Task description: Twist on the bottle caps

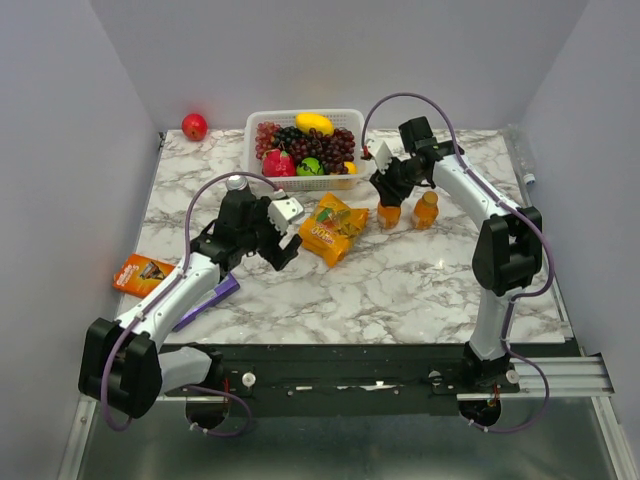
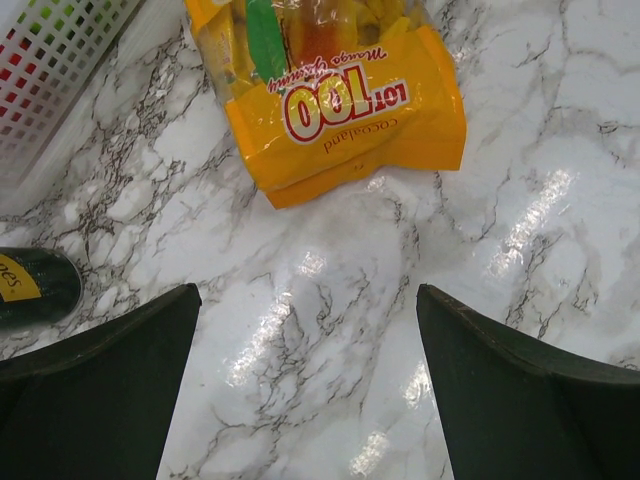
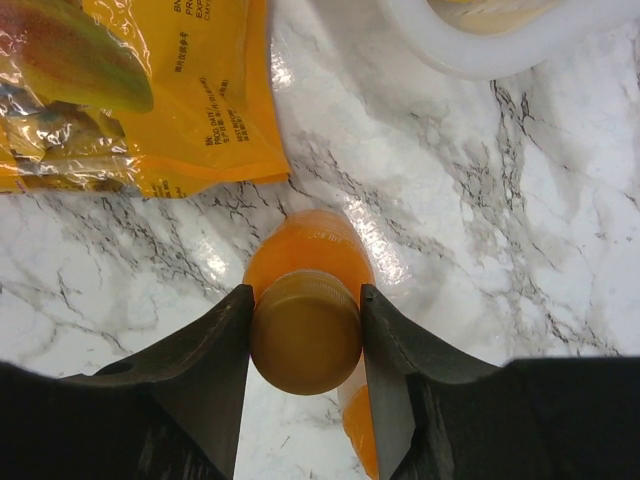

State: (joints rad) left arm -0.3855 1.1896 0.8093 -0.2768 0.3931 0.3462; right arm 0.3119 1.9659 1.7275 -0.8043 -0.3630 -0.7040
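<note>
Marble table (image 1: 400,290) carries it all. Left arm (image 1: 165,300) reaches in from near left corner, right arm (image 1: 490,215) from near right corner.

White basket (image 1: 300,184) of fruit sits mid far edge. Yellow snack bag (image 1: 333,228) lies approx table ctr, a bit toward far edge, just in front of basket.

Left claw (image 1: 283,232) hangs just beside the bag, on its left-edge side. Jaws are spread wide w/ nothing btwn them; wrist view shows bare marble there.

Dark can (image 1: 237,184) w/ silver top stands beyond that claw, toward left edge. Orange packet (image 1: 143,272) lies at left edge. Red apple (image 1: 194,126) is at far left corner.

Two orange bottles stand upright, side by side but apart, in far half of table, in front of basket's right end: near-bag bottle (image 1: 389,214) and outer bottle (image 1: 426,210).

Right claw (image 1: 388,190) is down over near-bag bottle. Its jaws are about half closed, both fingers (image 3: 235,330) pressed against sides of the golden-orange cap (image 3: 305,335) on the bottle top. Can't tell if cap is threaded home.
</note>
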